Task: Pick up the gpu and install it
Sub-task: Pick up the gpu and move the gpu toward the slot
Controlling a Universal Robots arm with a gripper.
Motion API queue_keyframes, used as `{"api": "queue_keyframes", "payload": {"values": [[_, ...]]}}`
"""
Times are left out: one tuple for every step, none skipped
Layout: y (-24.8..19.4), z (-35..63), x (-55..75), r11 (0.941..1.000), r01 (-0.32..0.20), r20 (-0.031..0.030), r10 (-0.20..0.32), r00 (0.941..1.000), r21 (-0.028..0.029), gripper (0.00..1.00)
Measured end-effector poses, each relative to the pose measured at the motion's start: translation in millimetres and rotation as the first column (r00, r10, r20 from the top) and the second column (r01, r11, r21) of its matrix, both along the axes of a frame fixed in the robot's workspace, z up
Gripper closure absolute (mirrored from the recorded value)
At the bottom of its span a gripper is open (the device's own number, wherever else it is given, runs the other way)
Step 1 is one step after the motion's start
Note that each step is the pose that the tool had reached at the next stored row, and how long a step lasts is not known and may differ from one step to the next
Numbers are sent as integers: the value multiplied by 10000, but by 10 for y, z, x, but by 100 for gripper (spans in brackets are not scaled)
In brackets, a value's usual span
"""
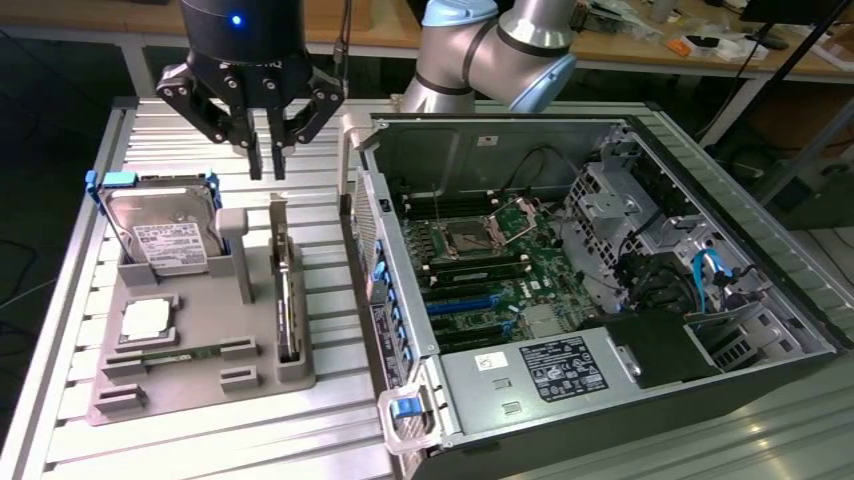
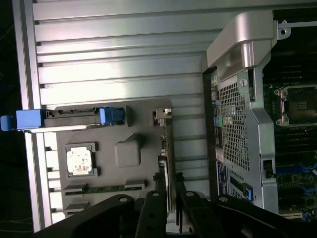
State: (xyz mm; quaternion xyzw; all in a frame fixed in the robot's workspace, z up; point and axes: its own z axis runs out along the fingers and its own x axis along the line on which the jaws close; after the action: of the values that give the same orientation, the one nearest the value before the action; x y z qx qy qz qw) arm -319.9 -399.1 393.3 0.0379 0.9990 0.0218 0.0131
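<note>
Hovering fingers-down over one end of the grey holder (image 1: 200,378), the hand (image 1: 266,172) hangs from the robot arm (image 1: 497,48) with its two fingers (image 1: 254,160) parted by a narrow gap. It grips nothing. In the wrist view the hand (image 2: 169,181) lines up with the graphics card (image 2: 167,148), whose thin edge runs between the two dark fingers (image 2: 156,203) but sits below them, not touched.

The graphics card (image 1: 283,300) stands on its long edge in a slot along the side of the holder nearest the computer case (image 1: 494,150), with its metal bracket end towards the hand. It has not been lifted – it rests in the holder (image 2: 106,168), outside the case.

Other parts share the holder. A silver hard drive (image 1: 163,238) with a white label and blue tabs leans in a cradle on the exterior view's left of the card; from the wrist it appears edge-on (image 2: 74,115). A small square processor chip (image 1: 147,318) lies flat in its own recess nearer the camera, well apart from the card (image 2: 79,161).

The case lies open on its side on the exterior view's right, just beside the holder, showing the green main board (image 1: 494,262) and its empty processor socket (image 1: 477,237). Both holder and case rest on a ribbed metal desk (image 1: 200,445) – its slats are bright in the wrist view (image 2: 124,64).
</note>
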Motion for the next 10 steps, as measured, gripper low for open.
{"api": "queue_keyframes", "payload": {"values": [[0,0,0,10000,0,0,0,10000,0,76],[0,0,0,10000,0,0,0,10000,0,70],[0,0,0,10000,0,0,0,10000,1,64],[-4,-1,-1,10000,-1,0,1,10000,0,58],[-7,-4,-1,10000,-23,-1,23,10000,1,52],[-8,-7,-2,10000,-67,-10,67,10000,1,52],[-9,-10,-4,9999,-123,-22,123,9999,0,46],[-10,-13,-4,9998,-174,-42,174,9998,-1,46],[-10,-18,-5,9997,-226,-65,226,9997,-1,46],[-13,-26,-6,9996,-277,-88,277,9996,1,40]]}}
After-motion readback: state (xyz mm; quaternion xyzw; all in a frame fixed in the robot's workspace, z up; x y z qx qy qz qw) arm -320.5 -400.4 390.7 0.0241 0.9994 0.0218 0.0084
